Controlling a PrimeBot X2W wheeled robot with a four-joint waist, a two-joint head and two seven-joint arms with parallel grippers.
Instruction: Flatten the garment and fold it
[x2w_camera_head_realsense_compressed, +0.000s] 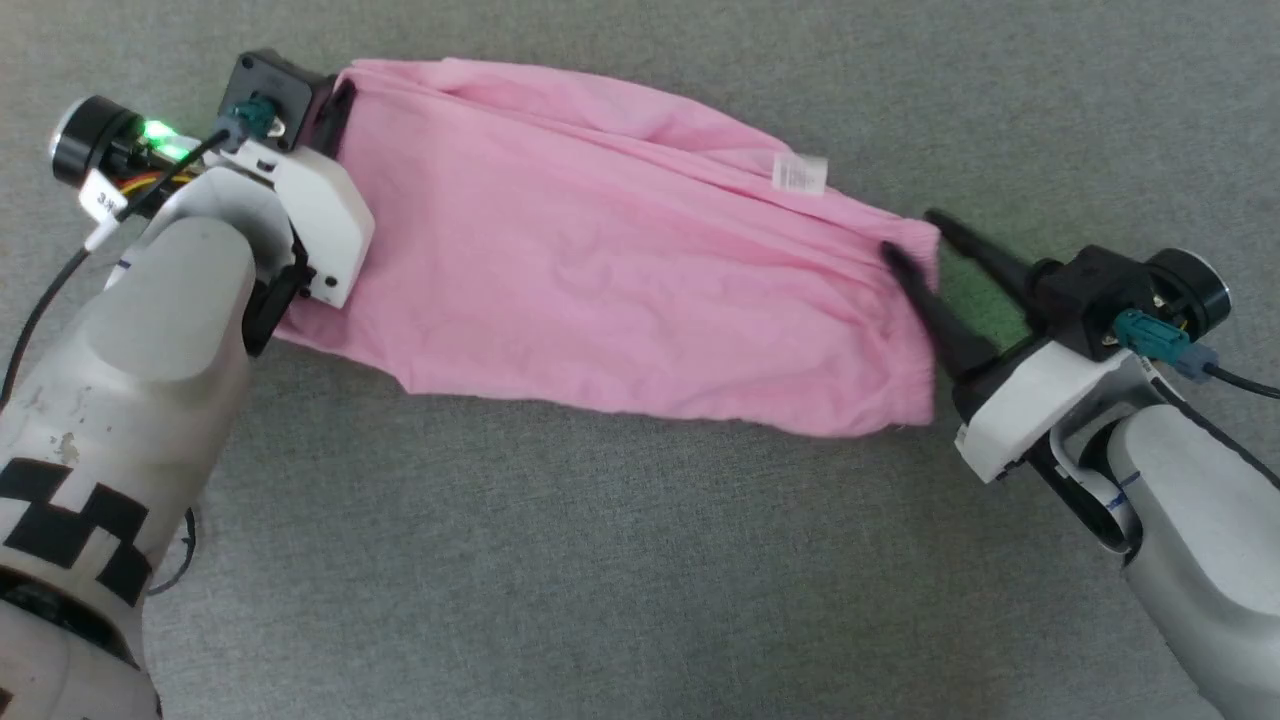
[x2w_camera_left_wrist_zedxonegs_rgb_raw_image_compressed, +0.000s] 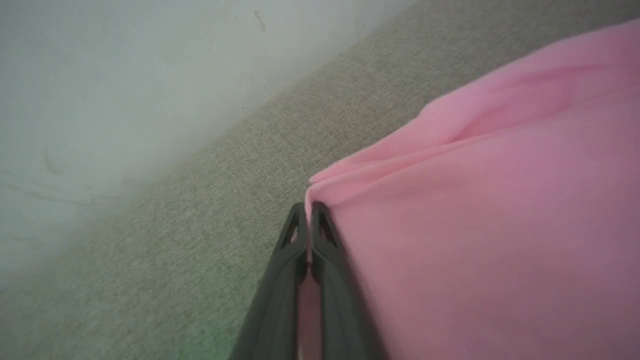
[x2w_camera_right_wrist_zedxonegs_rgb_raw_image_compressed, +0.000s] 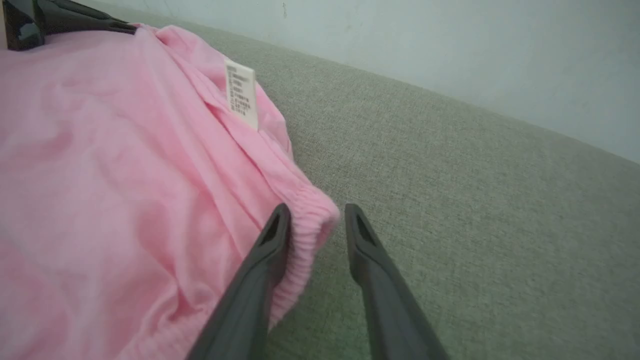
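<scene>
The only writing on the garment (x2w_camera_head_realsense_compressed: 620, 260) is on a small white label (x2w_camera_head_realsense_compressed: 800, 173) sewn into its far seam. In the right wrist view the label (x2w_camera_right_wrist_zedxonegs_rgb_raw_image_compressed: 241, 95) stands up from the seam and carries several rows of fine dark print, too small to read. A white tag (x2w_camera_head_realsense_compressed: 100, 200) on the left arm's cabling bears dark characters that cannot be made out with certainty.

The garment is thin, light pink cloth, drawn out in one long band across the grey-green woven surface (x2w_camera_head_realsense_compressed: 640, 560). It lies toward the surface's far edge, where a pale wall (x2w_camera_right_wrist_zedxonegs_rgb_raw_image_compressed: 450, 50) rises. Shallow creases cross its middle, and a long fold runs lengthwise along the far side. The right end is finished with a ribbed, gathered hem (x2w_camera_right_wrist_zedxonegs_rgb_raw_image_compressed: 305, 235) in a slightly deeper pink.

The left gripper (x2w_camera_left_wrist_zedxonegs_rgb_raw_image_compressed: 308, 215) is pinched tight on the garment's left end, its two dark fingers pressed together with a sliver of pink between them.

The right gripper (x2w_camera_head_realsense_compressed: 908, 233) stands narrowly parted at the garment's right end. In its own wrist view, one of its fingers (x2w_camera_right_wrist_zedxonegs_rgb_raw_image_compressed: 265, 250) is over the pink cloth beside the hem. The other hangs over bare surface just past it, with the hem's corner in the gap between them and not clamped.
</scene>
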